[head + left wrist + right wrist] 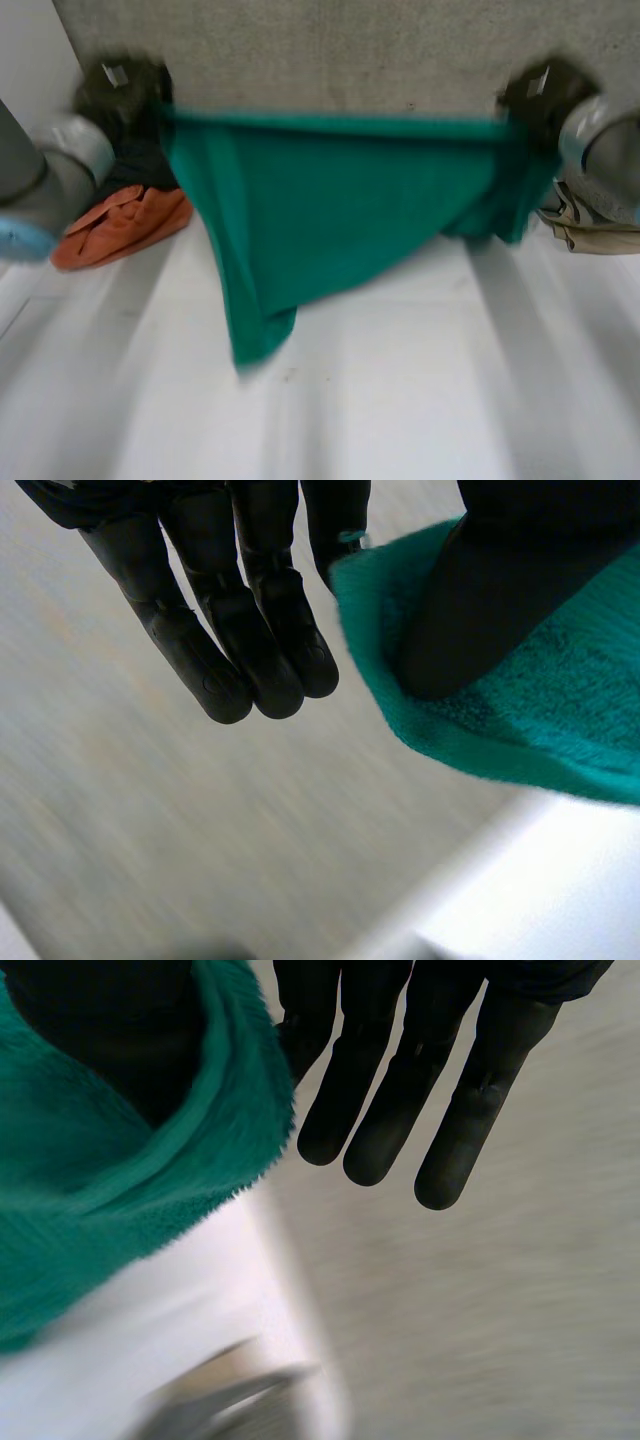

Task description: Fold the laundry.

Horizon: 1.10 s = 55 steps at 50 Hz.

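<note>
Above the white table the green towel hangs spread and not yet folded, an orange cloth and a beige cloth lie beside it, and farther back the left hand and right hand each pinch one top corner with the thumb.

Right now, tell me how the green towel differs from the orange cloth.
The green towel hangs from the left hand and the right hand, each pinching a top corner. The orange cloth lies untouched on the table. The green towel is spread out with a taut top edge, while the orange cloth is bunched in a heap. Both are plain-coloured laundry.
</note>
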### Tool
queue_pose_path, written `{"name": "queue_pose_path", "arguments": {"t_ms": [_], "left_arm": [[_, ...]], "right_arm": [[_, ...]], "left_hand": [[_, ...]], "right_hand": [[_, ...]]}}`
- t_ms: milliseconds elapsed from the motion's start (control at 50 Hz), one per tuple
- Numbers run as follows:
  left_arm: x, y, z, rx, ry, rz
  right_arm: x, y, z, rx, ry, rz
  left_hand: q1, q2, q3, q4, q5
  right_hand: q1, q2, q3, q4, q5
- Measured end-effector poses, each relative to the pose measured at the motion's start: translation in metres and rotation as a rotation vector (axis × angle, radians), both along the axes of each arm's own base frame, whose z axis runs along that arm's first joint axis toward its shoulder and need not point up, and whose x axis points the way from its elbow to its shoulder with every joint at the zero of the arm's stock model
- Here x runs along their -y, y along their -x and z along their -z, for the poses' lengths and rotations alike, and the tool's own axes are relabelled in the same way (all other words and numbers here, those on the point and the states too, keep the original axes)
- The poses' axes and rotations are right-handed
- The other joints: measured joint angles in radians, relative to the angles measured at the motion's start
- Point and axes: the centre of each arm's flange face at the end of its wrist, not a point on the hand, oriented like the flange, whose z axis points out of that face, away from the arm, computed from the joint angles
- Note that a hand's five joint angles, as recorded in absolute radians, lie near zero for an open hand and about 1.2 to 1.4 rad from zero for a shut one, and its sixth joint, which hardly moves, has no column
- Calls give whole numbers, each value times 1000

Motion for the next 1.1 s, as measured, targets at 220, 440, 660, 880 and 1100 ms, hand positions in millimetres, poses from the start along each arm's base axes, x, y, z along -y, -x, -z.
{"name": "queue_pose_path", "arguments": {"t_ms": [220,440,660,880,1100], "left_arm": [[-4,-12,-91,-306,334,-18],[-10,-32,21,-220,28,-91],[-23,-48,113,-80,-164,-90],[-35,-59,123,-56,-208,-113],[-59,-62,121,-50,-278,-103]], "right_arm": [[-2,0,-75,318,381,-97],[-28,5,40,196,-76,-157],[-43,22,162,45,-441,-92],[-36,49,163,160,-499,152],[-36,74,158,348,-641,260]], "left_hand": [[0,0,0,0,0],[0,0,0,0,5],[0,0,0,0,5],[0,0,0,0,5],[0,0,0,0,5]], "right_hand": [[0,0,0,0,29],[0,0,0,0,29],[0,0,0,0,28],[-448,-492,-511,-523,-519],[5,3,0,0,-12]]}}
